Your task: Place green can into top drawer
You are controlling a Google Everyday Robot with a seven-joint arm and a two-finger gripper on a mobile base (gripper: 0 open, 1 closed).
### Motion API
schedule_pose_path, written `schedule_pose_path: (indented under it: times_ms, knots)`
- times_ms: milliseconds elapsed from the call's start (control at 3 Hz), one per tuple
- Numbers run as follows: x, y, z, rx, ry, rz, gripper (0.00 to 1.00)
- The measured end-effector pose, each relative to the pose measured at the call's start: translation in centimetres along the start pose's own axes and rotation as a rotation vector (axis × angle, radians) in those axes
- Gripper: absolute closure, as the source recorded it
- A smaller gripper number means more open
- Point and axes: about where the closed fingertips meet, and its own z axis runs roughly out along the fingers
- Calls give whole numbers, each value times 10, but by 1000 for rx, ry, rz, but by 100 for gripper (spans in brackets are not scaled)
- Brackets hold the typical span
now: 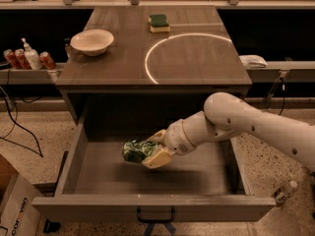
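The green can [136,150], shiny with a dark-green and whitish leafy pattern, lies on its side between my gripper's fingers. My gripper [150,149] is opening around it, reaching from the right on a white arm, low inside the open top drawer [98,173]. The can sits near the drawer's middle, close above its floor; I cannot tell if it touches. The drawer is pulled fully out, with its dark handle [155,215] at the front centre.
On the counter above stand a cream bowl [92,41] at the left and a green-and-yellow sponge [159,22] at the back. Red cans and a white bottle [31,58] sit on a left shelf. A cardboard box [15,210] lies at lower left.
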Motion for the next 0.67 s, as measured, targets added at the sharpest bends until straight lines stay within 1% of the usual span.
schedule_pose_path:
  times_ms: [667]
  knots:
    - [44, -16, 18, 16, 50, 75, 37]
